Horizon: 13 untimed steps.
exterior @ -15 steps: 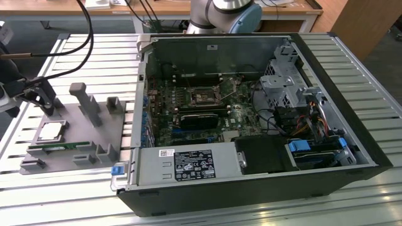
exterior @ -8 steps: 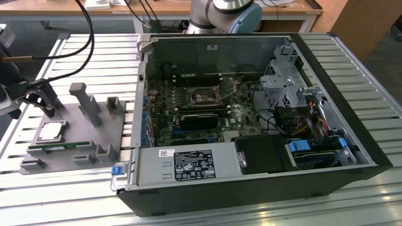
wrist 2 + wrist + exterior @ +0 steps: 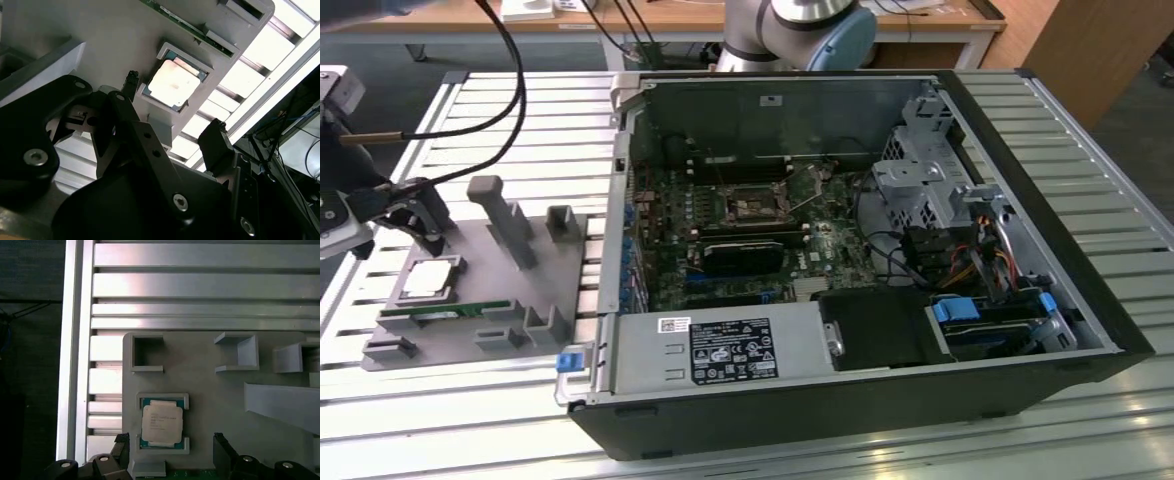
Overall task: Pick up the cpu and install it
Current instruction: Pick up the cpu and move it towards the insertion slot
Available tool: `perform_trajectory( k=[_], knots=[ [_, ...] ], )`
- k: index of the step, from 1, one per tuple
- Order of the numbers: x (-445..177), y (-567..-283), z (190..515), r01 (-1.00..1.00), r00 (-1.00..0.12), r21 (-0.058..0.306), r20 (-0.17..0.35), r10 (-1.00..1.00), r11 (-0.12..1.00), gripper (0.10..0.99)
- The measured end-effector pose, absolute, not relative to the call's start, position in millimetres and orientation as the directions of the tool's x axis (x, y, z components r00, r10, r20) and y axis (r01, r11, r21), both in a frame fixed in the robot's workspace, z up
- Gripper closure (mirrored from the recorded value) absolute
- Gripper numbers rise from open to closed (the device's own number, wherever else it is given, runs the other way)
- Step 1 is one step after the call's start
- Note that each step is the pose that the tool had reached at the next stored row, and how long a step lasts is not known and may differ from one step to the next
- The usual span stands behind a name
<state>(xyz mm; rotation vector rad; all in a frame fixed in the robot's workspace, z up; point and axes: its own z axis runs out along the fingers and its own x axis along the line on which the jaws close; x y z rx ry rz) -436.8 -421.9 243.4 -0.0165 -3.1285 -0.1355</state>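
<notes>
Claw [image 3: 171, 449] is released: fingers spread, nothing in it. It hangs over the cpu [image 3: 161, 423], and in both wrist views the fingers straddle the chip's pocket. No contact that I can see. The cpu sits flat in that pocket on the grey fixture plate [image 3: 507, 285], in the lower part of the exterior view's left. That's well apart from the socket [image 3: 754, 207], mid-frame inside the computer case [image 3: 787, 430].

Risks, as I judge them:
- Pocket has raised lips on two sides. With a small offset or yaw, a finger lands on a lip or the plate instead of the chip edge.
- Lid is smooth metal and the edges are thin. An uneven pinch could tilt it or let it slip.
- Green memory stick [image 3: 447, 311] lies just beside the pocket. A wide finger could clip it.
- Black cables [image 3: 514, 90] hang in the frame's upper left. Snag risk on the traverse.
- A chip tilted or rotated at the socket could bend pins.

Surface: slatted aluminium tabletop [image 3: 467, 420], grooved, so a dropped chip may wedge in a slot.
Room: wooden desk [image 3: 720, 22] along the top edge, dark floor [image 3: 374, 60] upper left.
</notes>
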Motion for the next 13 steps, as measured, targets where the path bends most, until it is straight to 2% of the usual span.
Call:
perform_trajectory(
  k=[13],
  knots=[
    [-437.2,-421.7,223.6,0.002,-1.0,0.086,0.011,0.001,0.996,0.325]
  ],
)
